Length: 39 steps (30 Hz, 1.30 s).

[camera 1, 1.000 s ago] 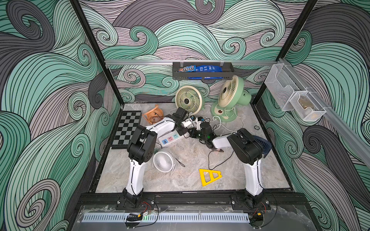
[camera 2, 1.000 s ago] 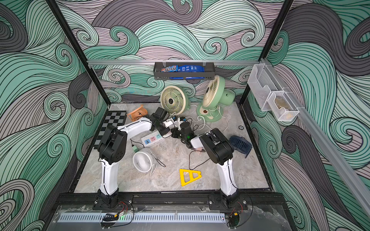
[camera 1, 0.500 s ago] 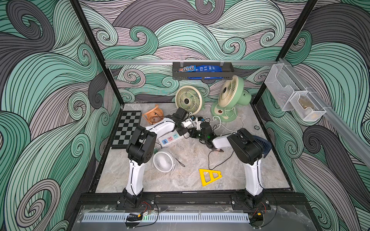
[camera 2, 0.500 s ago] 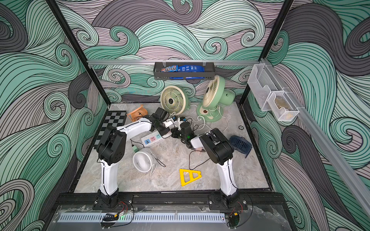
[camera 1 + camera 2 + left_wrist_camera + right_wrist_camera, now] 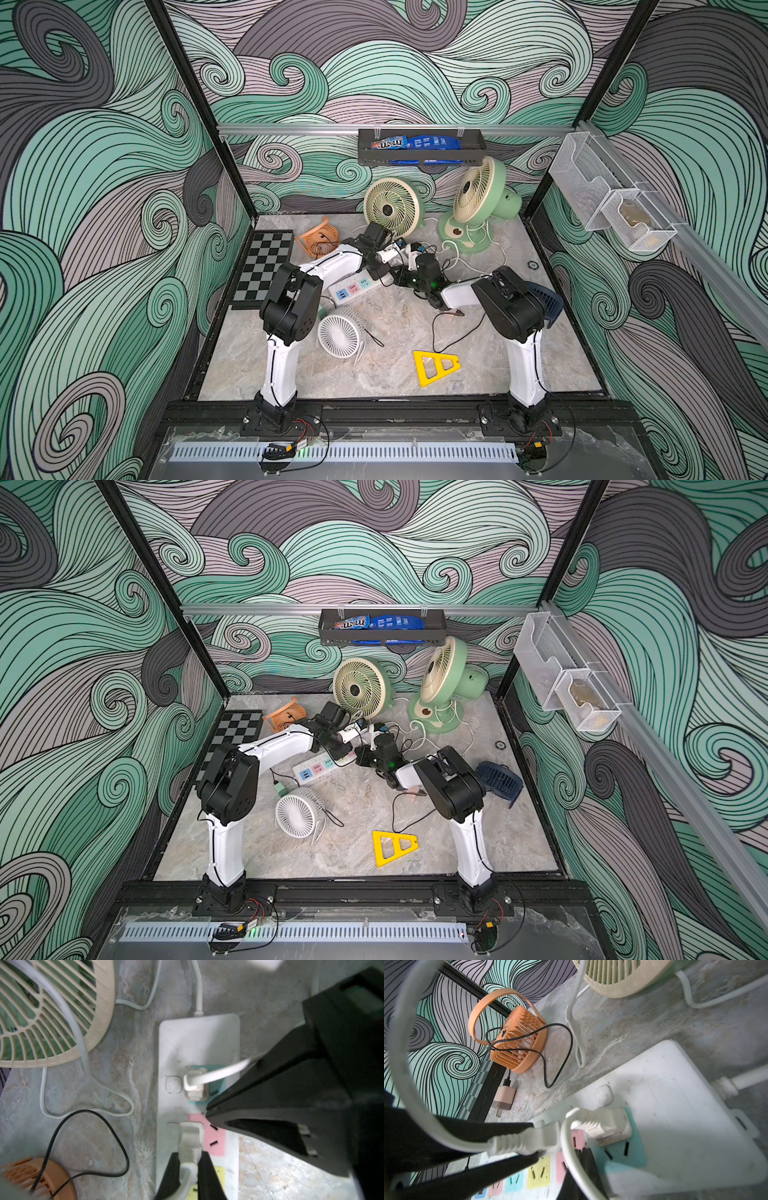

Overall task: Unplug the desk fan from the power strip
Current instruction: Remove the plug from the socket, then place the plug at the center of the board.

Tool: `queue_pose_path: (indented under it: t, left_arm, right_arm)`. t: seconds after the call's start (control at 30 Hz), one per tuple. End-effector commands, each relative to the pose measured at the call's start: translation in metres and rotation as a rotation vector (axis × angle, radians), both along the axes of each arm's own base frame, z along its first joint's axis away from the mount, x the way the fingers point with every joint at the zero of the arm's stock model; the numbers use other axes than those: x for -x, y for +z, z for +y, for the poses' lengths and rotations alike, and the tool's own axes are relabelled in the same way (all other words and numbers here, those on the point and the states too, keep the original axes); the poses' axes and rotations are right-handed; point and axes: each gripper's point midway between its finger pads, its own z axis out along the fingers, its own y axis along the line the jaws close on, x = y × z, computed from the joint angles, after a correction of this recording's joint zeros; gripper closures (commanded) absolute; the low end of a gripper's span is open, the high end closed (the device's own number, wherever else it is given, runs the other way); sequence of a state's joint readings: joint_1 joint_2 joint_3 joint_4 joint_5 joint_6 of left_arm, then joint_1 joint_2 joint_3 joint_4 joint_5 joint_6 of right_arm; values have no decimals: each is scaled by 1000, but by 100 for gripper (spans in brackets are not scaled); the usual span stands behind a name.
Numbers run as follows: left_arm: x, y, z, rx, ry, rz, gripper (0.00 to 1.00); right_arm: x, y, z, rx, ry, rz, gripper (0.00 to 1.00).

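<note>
The power strip [image 5: 197, 1043] is a long white bar with pastel sockets, lying mid-table in both top views [image 5: 353, 289] [image 5: 316, 767]. My left gripper [image 5: 189, 1155] is shut on a white plug [image 5: 190, 1136] at the pink socket; its prongs are hidden. A second white plug [image 5: 196, 1084] sits in the teal socket. My right gripper [image 5: 583, 1153] is shut with nothing in it, its tip [image 5: 207, 1112] pressed on the strip between the teal and pink sockets. White cords run back to a cream desk fan [image 5: 390, 208] and a green desk fan [image 5: 478, 199].
A small orange fan [image 5: 519, 1039] with a black cable and a pink charger [image 5: 504, 1097] lie beside the strip. A white round fan [image 5: 338, 334], a yellow triangle [image 5: 434, 365], a checkerboard [image 5: 262, 266] and a navy fan [image 5: 544, 297] lie around the arms.
</note>
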<state>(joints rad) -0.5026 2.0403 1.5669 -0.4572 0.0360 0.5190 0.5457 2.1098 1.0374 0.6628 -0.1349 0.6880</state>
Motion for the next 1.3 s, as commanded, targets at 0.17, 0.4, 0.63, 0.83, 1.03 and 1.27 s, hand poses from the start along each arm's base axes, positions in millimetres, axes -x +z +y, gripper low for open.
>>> queue_pose_path:
  t: [0.17, 0.4, 0.63, 0.83, 1.03, 1.27]
  left_arm:
    - [-12, 33, 2, 114, 50, 22, 100]
    - [-43, 51, 21, 169, 137, 43, 100]
    - [-62, 35, 16, 184, 168, 98, 100]
    - [-73, 14, 7, 199, 183, 147, 100]
    - [-83, -3, 6, 189, 202, 168, 100]
    - [-84, -18, 5, 185, 218, 206, 89]
  right_arm:
    - [20, -35, -7, 83, 36, 126, 95]
    - [14, 22, -4, 40, 55, 27, 95]
    - [17, 66, -4, 19, 82, -45, 94]
    - [20, 89, -20, 37, 74, -91, 93]
    - [19, 91, -49, 51, 37, -95, 93]
    - [17, 89, -59, 58, 56, -103, 88]
